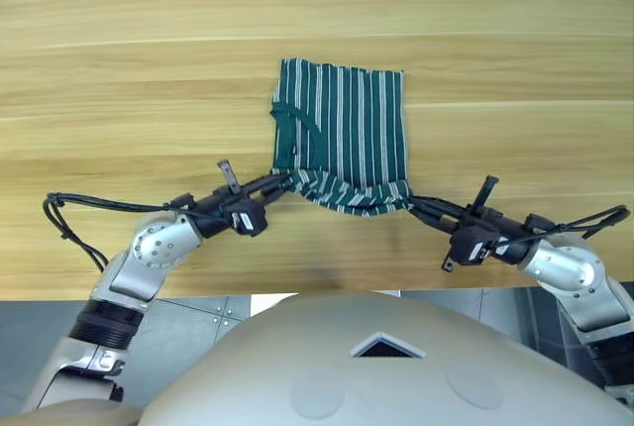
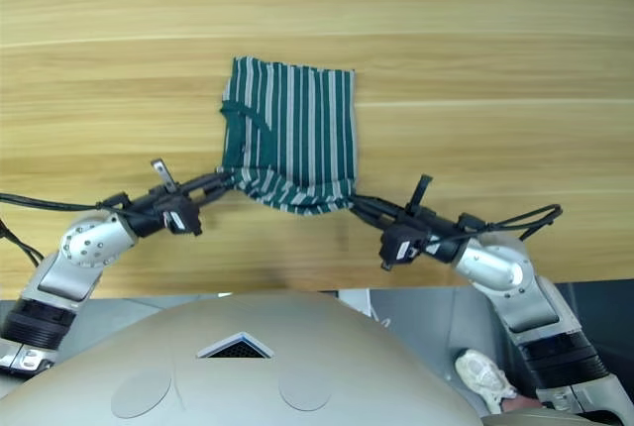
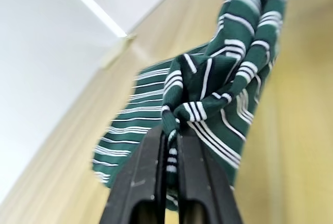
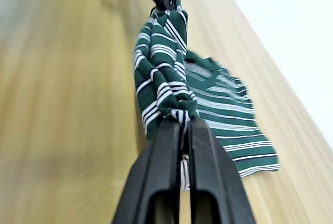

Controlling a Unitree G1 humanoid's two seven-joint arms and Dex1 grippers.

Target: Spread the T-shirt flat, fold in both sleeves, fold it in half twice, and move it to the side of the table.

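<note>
Pinching the green, white-striped cloth T-shirt [image 1: 342,119] at its near left corner with left gripper [image 1: 287,182], near right corner with right gripper [image 1: 411,198], holding that edge off the pale wooden table [image 1: 119,69].

No writing, number, label or sign can be read anywhere. The T-shirt [image 1: 347,119] bears only white stripes on green, and the table [image 1: 119,50] under it shows only wood grain.
</note>
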